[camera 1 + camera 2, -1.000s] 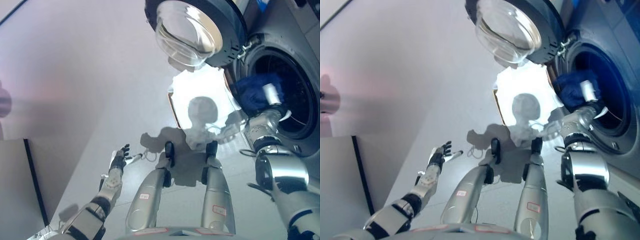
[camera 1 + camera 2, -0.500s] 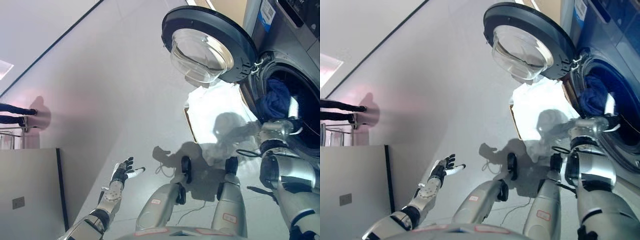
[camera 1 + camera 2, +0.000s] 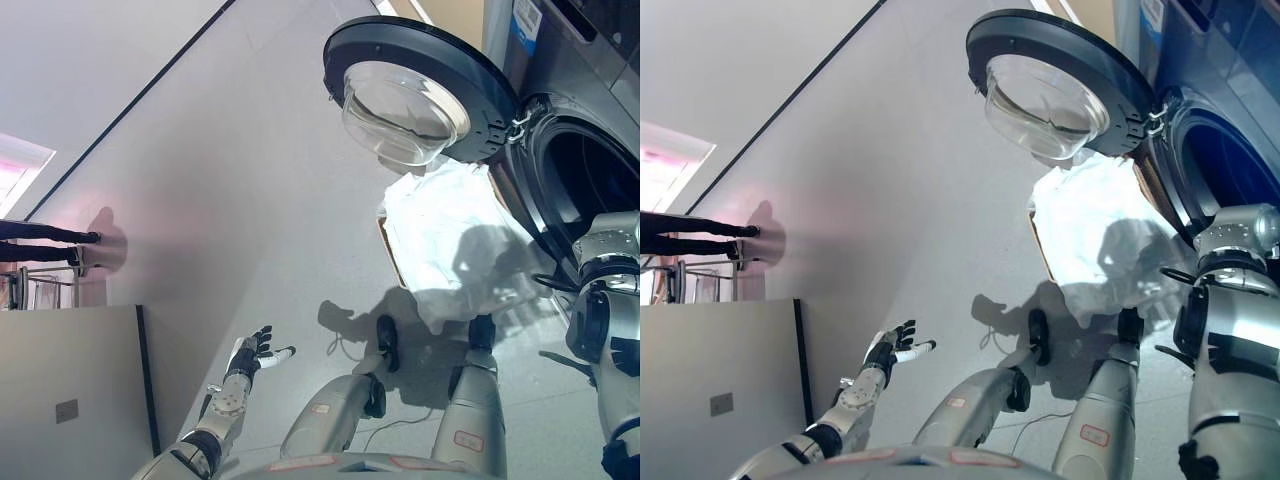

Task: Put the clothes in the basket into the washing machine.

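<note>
Left eye view: washing machine (image 3: 585, 160) door (image 3: 415, 88) open, drum dark, no clothes visible, basket visible. Left hand (image 3: 250, 352) idle, fingers released; right hand hidden, cannot tell.

The round, dark-rimmed washing machine door with its clear glass bowl (image 3: 415, 90) stands swung wide, leaving the dark drum opening (image 3: 590, 185) unblocked from the front. A white cloth-lined basket (image 3: 455, 240) sits on the grey floor (image 3: 250, 200) just below the opening. The left hand (image 3: 250, 352), fingers spread, hangs over bare floor.
</note>
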Controlling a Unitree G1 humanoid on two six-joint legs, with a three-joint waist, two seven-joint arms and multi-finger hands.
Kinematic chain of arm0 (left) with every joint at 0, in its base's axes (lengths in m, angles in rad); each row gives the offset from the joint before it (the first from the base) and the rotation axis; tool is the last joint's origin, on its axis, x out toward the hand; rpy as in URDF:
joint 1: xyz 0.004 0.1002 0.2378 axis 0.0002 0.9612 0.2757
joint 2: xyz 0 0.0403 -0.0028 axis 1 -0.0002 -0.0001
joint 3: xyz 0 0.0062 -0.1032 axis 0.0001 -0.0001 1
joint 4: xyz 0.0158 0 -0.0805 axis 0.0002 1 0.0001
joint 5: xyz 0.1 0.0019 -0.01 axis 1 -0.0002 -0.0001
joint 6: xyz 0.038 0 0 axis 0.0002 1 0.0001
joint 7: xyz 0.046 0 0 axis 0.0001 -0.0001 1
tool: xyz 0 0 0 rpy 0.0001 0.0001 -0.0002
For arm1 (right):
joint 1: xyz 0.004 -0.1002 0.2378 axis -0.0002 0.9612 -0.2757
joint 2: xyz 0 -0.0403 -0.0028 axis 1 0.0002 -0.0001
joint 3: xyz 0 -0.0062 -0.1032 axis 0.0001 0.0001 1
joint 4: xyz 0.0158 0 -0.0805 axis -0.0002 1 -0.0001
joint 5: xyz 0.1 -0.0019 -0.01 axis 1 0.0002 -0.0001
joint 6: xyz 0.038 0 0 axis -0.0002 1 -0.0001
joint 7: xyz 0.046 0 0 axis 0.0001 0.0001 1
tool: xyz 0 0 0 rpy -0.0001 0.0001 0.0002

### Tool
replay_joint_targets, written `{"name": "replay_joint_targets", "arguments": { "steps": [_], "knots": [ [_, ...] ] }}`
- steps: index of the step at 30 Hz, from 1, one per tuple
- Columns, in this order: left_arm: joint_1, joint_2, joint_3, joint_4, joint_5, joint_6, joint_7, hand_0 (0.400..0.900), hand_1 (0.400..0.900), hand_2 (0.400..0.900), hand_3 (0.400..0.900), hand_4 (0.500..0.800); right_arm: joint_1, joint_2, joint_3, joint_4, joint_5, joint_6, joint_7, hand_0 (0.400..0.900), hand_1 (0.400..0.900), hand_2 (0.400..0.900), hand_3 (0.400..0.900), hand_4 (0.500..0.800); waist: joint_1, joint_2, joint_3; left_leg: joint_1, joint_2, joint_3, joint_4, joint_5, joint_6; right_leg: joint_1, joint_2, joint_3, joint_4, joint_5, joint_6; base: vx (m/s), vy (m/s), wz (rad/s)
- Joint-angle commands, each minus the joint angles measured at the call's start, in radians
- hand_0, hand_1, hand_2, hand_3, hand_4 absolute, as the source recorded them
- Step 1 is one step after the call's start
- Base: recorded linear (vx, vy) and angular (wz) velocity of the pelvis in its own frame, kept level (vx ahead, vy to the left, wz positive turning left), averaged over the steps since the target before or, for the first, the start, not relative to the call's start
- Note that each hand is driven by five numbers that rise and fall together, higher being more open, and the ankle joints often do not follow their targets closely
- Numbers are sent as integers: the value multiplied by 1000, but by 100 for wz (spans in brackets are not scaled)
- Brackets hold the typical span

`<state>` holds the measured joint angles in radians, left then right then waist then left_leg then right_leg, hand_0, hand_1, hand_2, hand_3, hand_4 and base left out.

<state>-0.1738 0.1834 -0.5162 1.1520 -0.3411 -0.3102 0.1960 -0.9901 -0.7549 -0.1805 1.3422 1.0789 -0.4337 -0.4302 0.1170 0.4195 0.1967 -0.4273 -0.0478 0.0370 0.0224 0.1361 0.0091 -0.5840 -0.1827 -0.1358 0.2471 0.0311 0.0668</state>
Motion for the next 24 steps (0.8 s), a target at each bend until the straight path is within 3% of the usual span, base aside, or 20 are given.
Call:
{"name": "replay_joint_targets", "arguments": {
  "steps": [1,12,19,24],
  "knots": [
    [4,5,-8,48,-11,-17,13,900,900,900,900,800,-120,-133,142,-32,-26,-22,86,900,900,900,900,800,1,-11,-58,-54,3,-23,8,65,-79,61,22,-29,30,-57,-16,0,0,0],
    [7,-11,6,66,-16,-3,2,900,900,900,900,800,-72,-64,130,24,-8,9,125,900,900,900,900,800,-1,-21,-54,-43,5,-29,10,58,-75,71,24,-35,30,-56,-21,3,-3,1],
    [2,-15,31,71,8,10,-19,900,900,900,900,800,86,87,147,97,-95,103,169,900,900,900,900,800,-2,-71,-27,-32,13,-39,34,46,-67,100,29,-48,37,-55,-26,-7,-23,3],
    [-1,-13,50,68,29,21,-32,900,900,900,900,800,224,217,161,123,-125,144,221,900,900,900,900,800,-4,-132,-14,-9,20,-57,44,38,-62,147,35,-76,23,-52,-28,-4,-53,13]
  ]
}}
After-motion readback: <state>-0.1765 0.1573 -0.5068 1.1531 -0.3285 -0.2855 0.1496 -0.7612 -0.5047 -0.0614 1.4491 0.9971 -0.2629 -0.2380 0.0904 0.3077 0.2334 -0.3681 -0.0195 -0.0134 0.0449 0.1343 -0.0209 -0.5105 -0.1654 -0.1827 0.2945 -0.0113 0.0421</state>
